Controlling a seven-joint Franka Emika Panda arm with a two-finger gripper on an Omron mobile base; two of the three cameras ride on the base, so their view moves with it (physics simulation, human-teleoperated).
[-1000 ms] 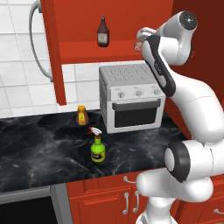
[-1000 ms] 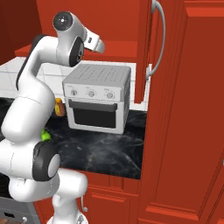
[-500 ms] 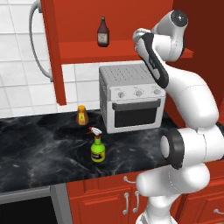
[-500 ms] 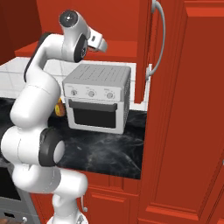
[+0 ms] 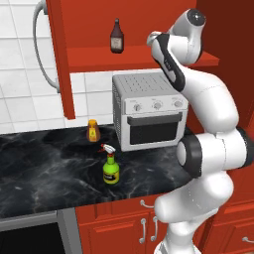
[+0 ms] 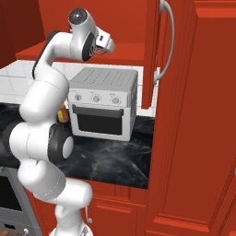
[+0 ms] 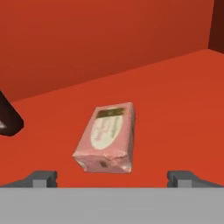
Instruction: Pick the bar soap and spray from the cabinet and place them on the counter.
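The bar soap, a small pink wrapped block, lies flat on the red shelf of the cabinet. My gripper hovers just short of it, open, with one fingertip on each side and nothing between them. In the left base view the gripper is raised to shelf height, above the toaster oven. The right base view shows the gripper pointing into the cabinet. The spray, green with a yellow label, stands upright on the black counter, well below the hand.
A dark brown bottle stands on the shelf left of my hand, its base at the hand view's left edge. A silver toaster oven and a small orange bottle sit on the counter. The open cabinet door hangs left.
The arm has straightened upward and the hand has edged slightly left, closer to the shelf. The spray and the bottles have stayed where they were.
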